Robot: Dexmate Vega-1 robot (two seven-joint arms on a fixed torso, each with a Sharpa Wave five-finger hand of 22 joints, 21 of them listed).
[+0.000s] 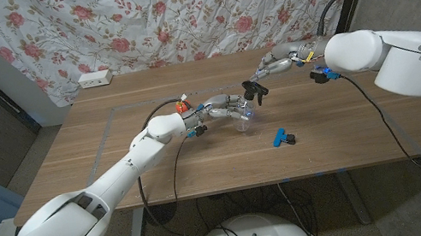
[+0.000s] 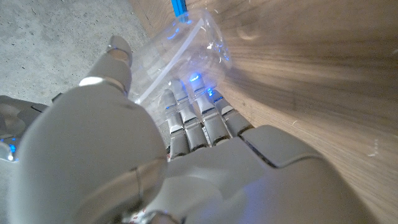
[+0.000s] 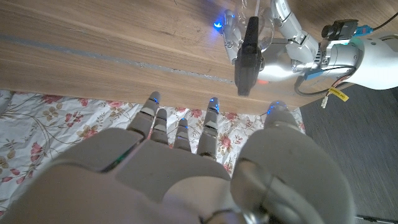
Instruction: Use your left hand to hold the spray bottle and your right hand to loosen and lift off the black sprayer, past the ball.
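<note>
Gripping the clear spray bottle (image 1: 243, 118) at frame centre, the left hand (image 1: 222, 111) steadied it while the right hand (image 1: 275, 64), fingers spread, hovered just upper-right of the black sprayer (image 1: 254, 90).

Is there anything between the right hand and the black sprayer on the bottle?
Nothing visible: the right hand is already at the black sprayer, while the left hand holds the clear bottle beneath it.

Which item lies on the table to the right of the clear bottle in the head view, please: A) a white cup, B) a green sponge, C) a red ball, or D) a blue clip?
D: a small blue clip lies on the wooden table, just right of the clear bottle gripped by the left hand.
</note>
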